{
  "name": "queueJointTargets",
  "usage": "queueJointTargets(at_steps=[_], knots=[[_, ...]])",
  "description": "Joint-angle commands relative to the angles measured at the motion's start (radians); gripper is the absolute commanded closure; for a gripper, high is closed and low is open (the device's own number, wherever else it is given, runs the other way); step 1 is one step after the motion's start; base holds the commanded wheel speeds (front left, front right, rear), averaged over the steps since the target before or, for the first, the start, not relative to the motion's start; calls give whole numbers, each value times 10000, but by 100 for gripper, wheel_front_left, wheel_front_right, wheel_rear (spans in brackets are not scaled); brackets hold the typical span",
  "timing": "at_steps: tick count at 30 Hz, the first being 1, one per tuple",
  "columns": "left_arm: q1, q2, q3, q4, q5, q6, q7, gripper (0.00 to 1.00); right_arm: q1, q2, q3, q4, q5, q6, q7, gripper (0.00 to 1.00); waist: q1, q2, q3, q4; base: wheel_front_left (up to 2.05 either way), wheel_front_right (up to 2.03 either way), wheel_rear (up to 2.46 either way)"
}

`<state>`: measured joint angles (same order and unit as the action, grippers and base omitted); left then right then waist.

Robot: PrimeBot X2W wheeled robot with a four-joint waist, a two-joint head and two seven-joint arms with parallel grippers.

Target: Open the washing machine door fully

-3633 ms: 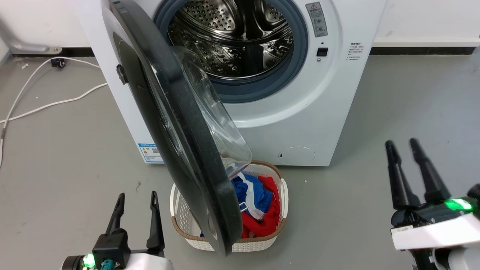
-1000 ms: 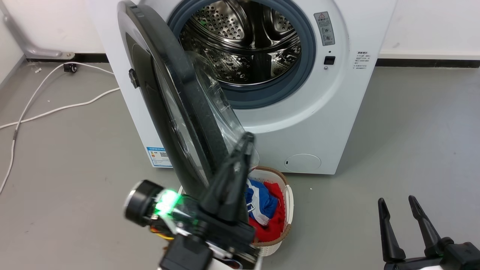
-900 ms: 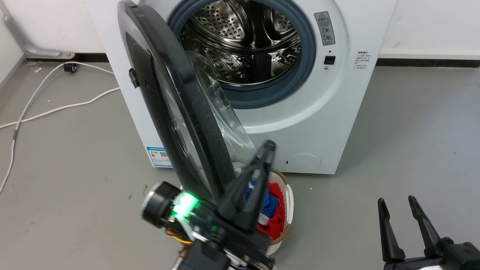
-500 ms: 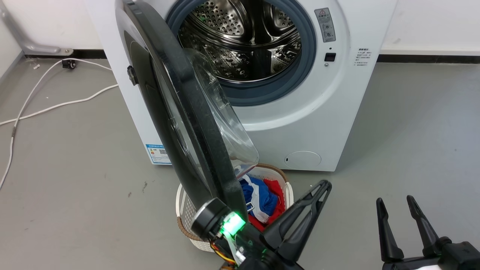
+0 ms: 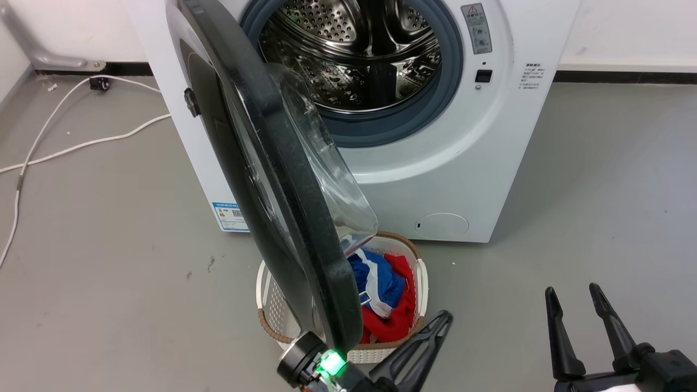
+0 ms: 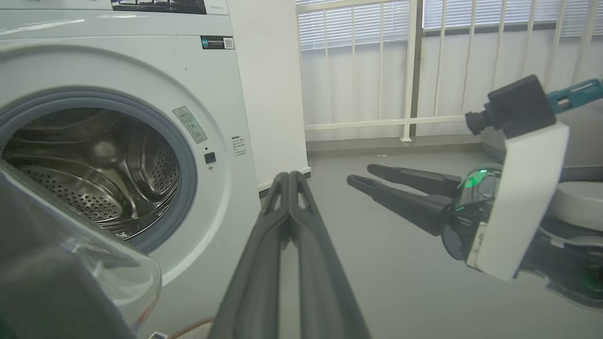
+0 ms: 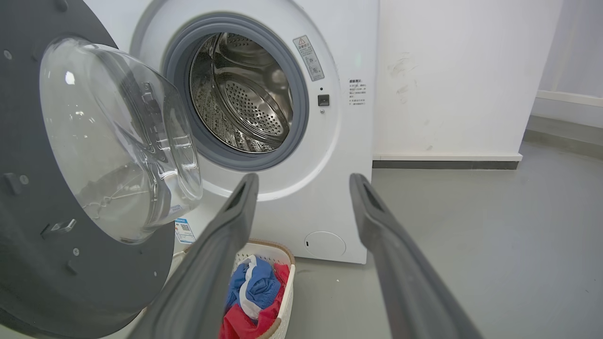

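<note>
On floor (image 5: 109,245): one washing machine (image 5: 452,158), its one door (image 5: 288,185) open; one basket (image 5: 272,305).

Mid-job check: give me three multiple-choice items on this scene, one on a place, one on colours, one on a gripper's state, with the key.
1. Where does the laundry basket stand?
A) on the floor in front of the washing machine, by the lower edge of the open washing machine door
B) on top of the machine
C) behind the machine

2. What colours are the clothes in the basket?
A) green and yellow
B) blue, red and white
C) black only

3. How is the left gripper?
A) shut and empty
B) wide open
C) shut on the door's rim

Key: 1 A, the head view shows it there. 2 B, those colours show in the head and right wrist views. 3 A, the left wrist view shows its fingers together, clear of the door.
</note>
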<state>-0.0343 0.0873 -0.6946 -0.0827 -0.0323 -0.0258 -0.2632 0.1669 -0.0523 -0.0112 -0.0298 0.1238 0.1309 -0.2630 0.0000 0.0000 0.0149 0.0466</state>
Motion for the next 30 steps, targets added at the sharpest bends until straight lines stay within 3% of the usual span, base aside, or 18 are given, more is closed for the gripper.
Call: queueJointTargets(at_steps=[1, 13, 22, 30], knots=[[91, 68, 69, 88, -12, 36, -23, 100, -99, 39, -4, 10, 21, -2, -24, 0, 0, 0, 30, 11, 0, 0, 0], [-297, 20, 1292, 1320, -407, 151, -23, 100, -382, 37, 101, 158, -10, -2, -24, 0, 0, 0, 379, -7, 0, 0, 0], [-200, 51, 2178, 1430, -322, 346, -14, 100, -320, 37, 149, 267, 43, -2, -23, 0, 0, 0, 379, 94, 0, 0, 0], [262, 206, 2737, 1132, -269, 490, 7, 100, -137, 37, 192, 357, 130, -2, -23, 0, 0, 0, 332, 590, 0, 0, 0]])
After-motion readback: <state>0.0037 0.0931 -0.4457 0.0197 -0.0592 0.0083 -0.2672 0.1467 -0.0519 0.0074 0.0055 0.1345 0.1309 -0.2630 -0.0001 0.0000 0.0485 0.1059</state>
